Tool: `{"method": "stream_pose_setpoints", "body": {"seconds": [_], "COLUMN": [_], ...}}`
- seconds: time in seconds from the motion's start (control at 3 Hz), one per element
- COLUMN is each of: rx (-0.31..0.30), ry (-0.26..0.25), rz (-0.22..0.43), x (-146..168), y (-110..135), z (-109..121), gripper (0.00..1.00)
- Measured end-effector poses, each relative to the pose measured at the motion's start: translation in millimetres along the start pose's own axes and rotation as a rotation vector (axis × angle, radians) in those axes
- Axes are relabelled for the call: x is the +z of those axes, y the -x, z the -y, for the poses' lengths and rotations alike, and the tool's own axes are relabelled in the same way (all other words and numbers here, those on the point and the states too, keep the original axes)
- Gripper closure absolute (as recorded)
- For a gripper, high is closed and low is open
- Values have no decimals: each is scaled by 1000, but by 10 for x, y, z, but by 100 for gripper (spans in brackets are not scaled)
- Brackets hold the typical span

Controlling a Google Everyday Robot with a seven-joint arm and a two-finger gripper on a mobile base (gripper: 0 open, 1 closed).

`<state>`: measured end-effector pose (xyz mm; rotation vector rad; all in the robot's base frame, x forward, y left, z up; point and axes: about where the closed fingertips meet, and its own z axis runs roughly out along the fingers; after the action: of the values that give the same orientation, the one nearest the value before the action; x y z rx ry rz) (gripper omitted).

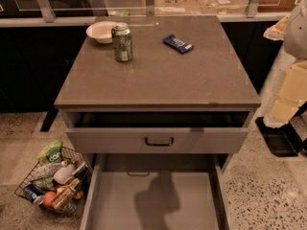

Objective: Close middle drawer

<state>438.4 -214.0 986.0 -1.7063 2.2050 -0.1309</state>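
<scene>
The middle drawer point(115, 200) hangs pulled far out toward us, below the slightly open top drawer point(201, 140). The pale arm point(290, 95) shows at right; the gripper is partly in sight, fully open. Best push the front panel squarely, centred, straight back.

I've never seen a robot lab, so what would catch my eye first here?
The middle drawer gapes far out at the bottom, a shadow on its floor. On the cabinet top sit a green can, a white bowl and a blue packet. The gripper is partly in view.
</scene>
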Motion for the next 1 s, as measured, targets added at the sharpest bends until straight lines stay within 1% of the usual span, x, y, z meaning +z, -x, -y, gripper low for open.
{"method": "stream_pose_setpoints", "body": {"seconds": [0.33, 0.67, 1.0], "rx": [0, -58, -163], "ry": [-2, -6, 23], "rz": [1, -45, -144], "x": [-1, 103, 374], "y": [-4, -227, -716], "z": [1, -90, -347], "gripper": [0, 0, 0]}}
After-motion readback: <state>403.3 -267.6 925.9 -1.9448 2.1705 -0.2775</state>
